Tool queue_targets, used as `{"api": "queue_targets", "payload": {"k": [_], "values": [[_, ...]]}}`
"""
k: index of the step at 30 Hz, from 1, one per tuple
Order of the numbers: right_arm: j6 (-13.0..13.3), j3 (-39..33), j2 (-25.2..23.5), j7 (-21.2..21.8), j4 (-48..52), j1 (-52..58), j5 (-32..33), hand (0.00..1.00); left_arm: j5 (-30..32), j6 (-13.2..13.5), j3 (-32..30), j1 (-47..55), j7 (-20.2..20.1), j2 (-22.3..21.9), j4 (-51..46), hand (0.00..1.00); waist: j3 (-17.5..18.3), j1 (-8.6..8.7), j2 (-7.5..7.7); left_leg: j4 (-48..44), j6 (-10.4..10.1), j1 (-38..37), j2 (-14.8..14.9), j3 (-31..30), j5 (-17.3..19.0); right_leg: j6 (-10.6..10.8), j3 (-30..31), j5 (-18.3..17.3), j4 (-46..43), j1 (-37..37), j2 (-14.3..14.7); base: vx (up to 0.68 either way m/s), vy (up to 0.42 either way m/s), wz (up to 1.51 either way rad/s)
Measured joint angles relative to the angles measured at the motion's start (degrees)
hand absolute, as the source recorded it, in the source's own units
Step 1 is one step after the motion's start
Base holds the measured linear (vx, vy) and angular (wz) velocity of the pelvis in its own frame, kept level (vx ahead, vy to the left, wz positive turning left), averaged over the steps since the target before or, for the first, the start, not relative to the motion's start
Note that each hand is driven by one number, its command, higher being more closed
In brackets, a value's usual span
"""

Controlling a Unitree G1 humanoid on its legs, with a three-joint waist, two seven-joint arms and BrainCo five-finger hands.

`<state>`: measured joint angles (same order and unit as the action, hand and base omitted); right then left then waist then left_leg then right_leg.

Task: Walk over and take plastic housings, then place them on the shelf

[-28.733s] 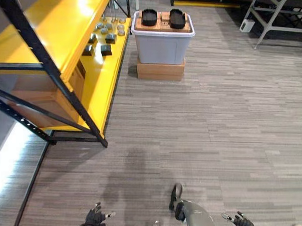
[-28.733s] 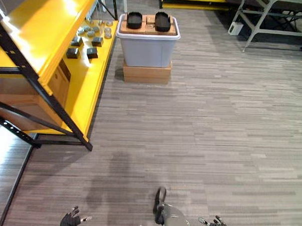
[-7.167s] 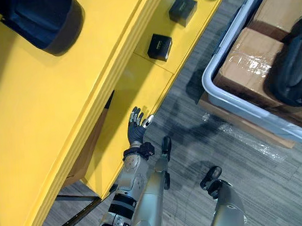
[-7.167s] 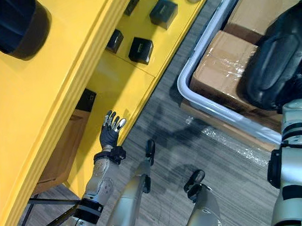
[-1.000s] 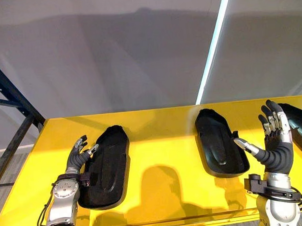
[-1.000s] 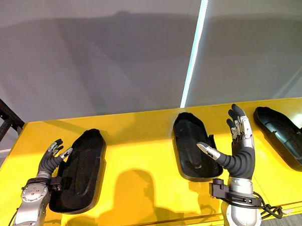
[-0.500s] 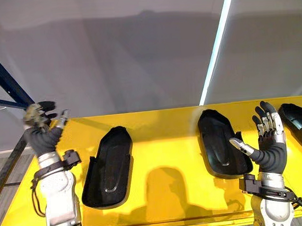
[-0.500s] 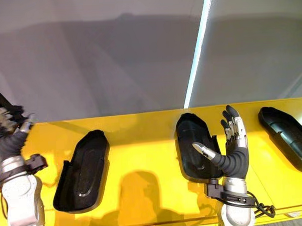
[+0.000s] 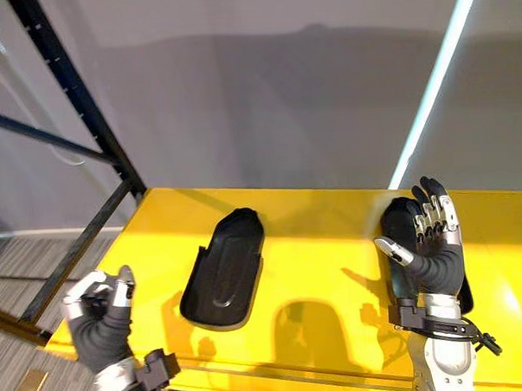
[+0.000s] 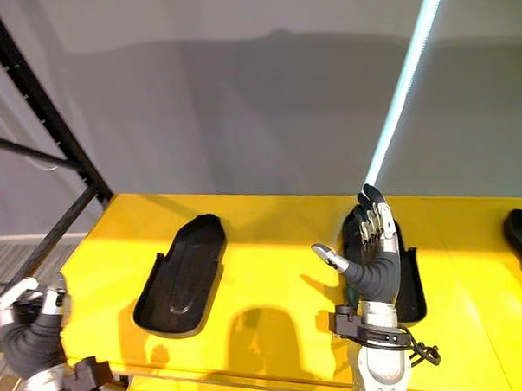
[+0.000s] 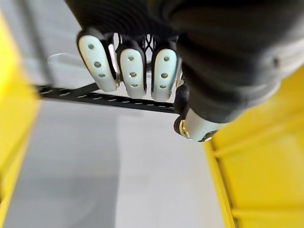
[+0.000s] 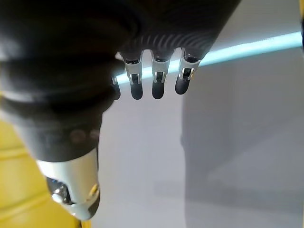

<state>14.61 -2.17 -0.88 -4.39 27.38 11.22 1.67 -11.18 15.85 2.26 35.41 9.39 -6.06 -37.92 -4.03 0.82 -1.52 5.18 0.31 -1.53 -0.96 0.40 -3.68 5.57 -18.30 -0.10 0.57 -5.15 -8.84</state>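
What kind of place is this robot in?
Probably a warehouse or factory storeroom. There is a big yellow shelf on dark metal posts, black plastic housings lie on it, and a plain grey wall stands behind.

The left hand (image 11: 209, 71) is seen from very close, its dark ribbed cover bulging over the silver fingers (image 11: 132, 71). The fingers are curled in a row and hold nothing. The thumb (image 11: 194, 127) sits apart from them, its rounded silver end just beside a yellow shelf (image 11: 266, 171) with ridged panels. Past the fingers, a black perforated brace (image 11: 95, 97) of the rack crosses a plain grey wall (image 11: 118, 180). On the wall's other side lies a blurred yellow edge (image 11: 12, 118).
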Motion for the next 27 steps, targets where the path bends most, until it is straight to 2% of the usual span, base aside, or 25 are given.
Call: {"api": "queue_targets", "payload": {"k": [2, 6, 12, 16, 27], "values": [[0.0, 0.7, 0.1, -0.8, -0.4, -2.1, -0.2, 0.0, -2.3, -1.3, 3.4, 1.2, -3.3, 0.4, 3.8, 1.0, -0.8, -0.52, 0.43, -0.1, 0.2, 0.5, -0.3, -1.9, -0.8, 0.0, -1.9, 0.0, -0.2, -0.3, -0.3, -0.02, 0.004, 0.46], [0.1, 1.2, 0.4, -1.5, -1.7, -3.6, -0.3, 0.0, -3.4, -3.2, 5.1, 1.8, -6.4, 1.7, 8.2, 1.0, -2.1, -1.83, 1.66, -0.2, 0.1, 1.2, -0.5, -3.5, -1.2, 0.1, -3.3, -0.1, -0.5, -0.5, -0.4, -0.04, 0.006, 0.24], [0.1, 1.2, 1.1, -2.0, -1.7, -3.6, -0.2, 0.0, -5.7, -4.3, 6.2, 3.2, -9.6, 4.6, 13.0, 1.0, -2.6, -1.81, 1.99, -0.1, 0.4, 1.8, -1.3, -3.9, -1.4, 0.7, -4.0, -0.8, -1.8, 0.2, -1.3, -0.02, 0.009, 0.07], [0.1, 1.1, 1.2, -2.8, -1.7, -3.6, -0.2, 0.0, -6.9, -5.4, 7.4, 3.1, -11.0, 5.8, 15.3, 1.0, -3.0, -1.76, 2.53, -0.2, 0.4, 1.9, -1.3, -3.7, -1.4, 0.7, -3.9, -0.8, -1.8, 0.5, -1.3, 0.0, 0.001, -0.01], [0.1, 1.0, 1.2, -2.8, -1.7, -3.7, 0.1, 0.0, -7.2, -5.4, 8.2, -3.0, -10.8, 7.8, 17.8, 1.0, -3.2, -1.47, 2.77, -0.2, 0.1, 1.4, -0.9, -0.7, -0.7, 0.6, -0.9, -0.7, -2.0, 1.5, -1.2, -0.02, 0.003, -0.13]]}}
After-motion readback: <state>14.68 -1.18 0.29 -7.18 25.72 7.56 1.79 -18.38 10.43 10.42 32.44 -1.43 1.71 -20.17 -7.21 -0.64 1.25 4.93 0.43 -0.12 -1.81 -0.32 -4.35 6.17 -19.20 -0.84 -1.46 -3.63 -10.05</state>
